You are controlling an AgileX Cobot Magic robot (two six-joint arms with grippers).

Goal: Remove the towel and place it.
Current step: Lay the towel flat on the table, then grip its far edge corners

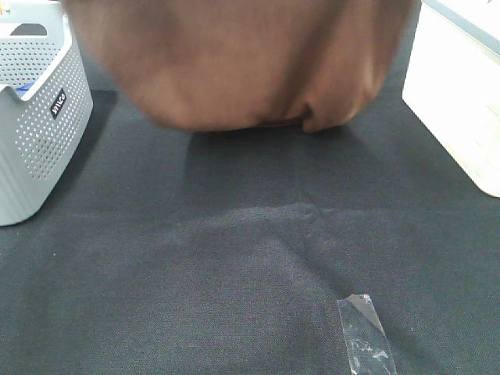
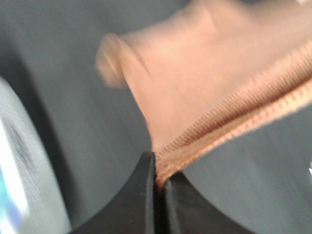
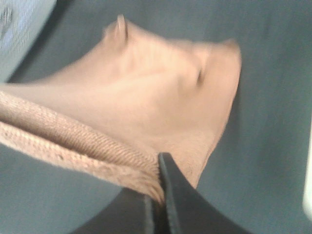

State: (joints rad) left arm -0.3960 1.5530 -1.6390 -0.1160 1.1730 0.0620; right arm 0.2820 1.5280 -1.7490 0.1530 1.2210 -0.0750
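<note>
My left fingers (image 2: 150, 168) are pressed together on the stitched hem of the towel (image 1: 242, 62). My right fingers (image 3: 165, 175) pinch the same ribbed hem further along. The towel hangs between them as a wide brown sheet over the far part of the desk (image 1: 234, 258), beside the grey basket (image 1: 39, 133) on the left. Its sagging lower edge is close to the dark desk cover, but I cannot tell whether it touches. I judge it soft, limp and fairly light. Thin cloth like this should not slide out of a firm pinch, but it will droop, fold and drag wherever nothing holds it. The hem near the two corners looks like the best hold, since gripping there spreads the sheet for laying flat.
</note>
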